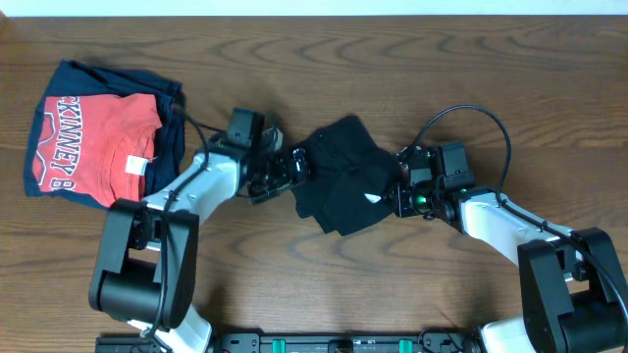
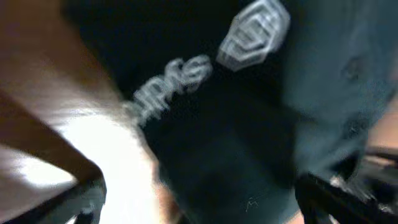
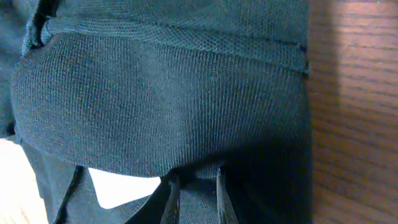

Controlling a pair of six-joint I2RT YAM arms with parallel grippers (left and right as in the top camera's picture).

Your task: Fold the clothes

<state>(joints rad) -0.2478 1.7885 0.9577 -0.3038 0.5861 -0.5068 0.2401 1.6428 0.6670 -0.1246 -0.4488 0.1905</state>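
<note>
- Dark fingertips (image 3: 172, 200) of the right gripper (image 3: 196, 200) sat at the bottom edge of the right wrist view. They were drawn close together and clenched on a fold of the black shirt (image 3: 161, 106).
- Ribbed shirt cloth bulged across most of that frame. 1 white patch (image 3: 121, 186) showed at lower left, just beside the fingers, and the bare wooden table (image 3: 354, 124) ran down the right side.
- From the left wrist, everything was blurred. The left gripper (image 2: 211, 196) had its 2 fingers in the lower left and lower right corners, spread wide and grasping nothing.
- Between and beyond those fingers, the shirt filled the middle and right of the frame. White lettering (image 2: 174, 87) and a white emblem (image 2: 255, 34) lay on it in the upper half, with tabletop at the left.
- Seen from overhead, the shirt lay bunched in a crumpled heap at the centre of the table. The left gripper was at its left edge and the right gripper at its right edge.
- At upper left a red T-shirt (image 1: 93, 147) rested on a navy garment (image 1: 172, 108), well apart from the black heap.
</note>
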